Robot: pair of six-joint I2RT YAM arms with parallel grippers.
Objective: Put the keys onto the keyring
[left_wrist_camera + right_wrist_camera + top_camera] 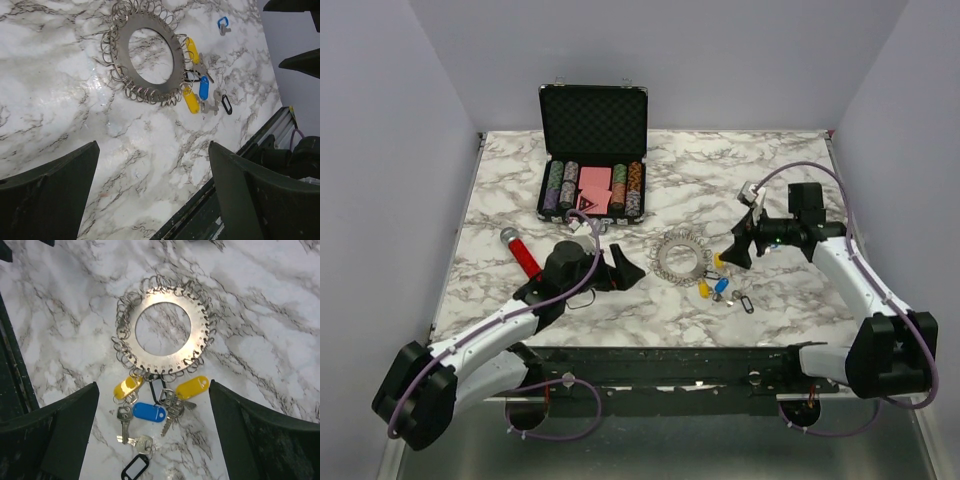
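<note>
The keyring (pixel 680 256), a flat silvery disc fringed with small wire loops, lies on the marble table; it also shows in the left wrist view (pixel 150 91) and the right wrist view (pixel 197 340). The keys (pixel 715 286) lie bunched against its near edge: two yellow tags (pixel 128 386) (pixel 192 387), a blue tag (pixel 149 412), two black-rimmed tags (pixel 135 469) and bare metal keys (pixel 122 422). Whether any is hooked on, I cannot tell. A further blue tag (pixel 223 23) lies apart. My right gripper (pixel 735 250) (pixel 152 387) is open above the bunch. My left gripper (pixel 620 272) (pixel 152 145) is open and empty, left of the ring.
An open black case (pixel 592 150) with poker chips and pink cards stands at the back. A red-handled tool (pixel 525 258) lies at the left. A black frame rail (pixel 660 360) runs along the near edge.
</note>
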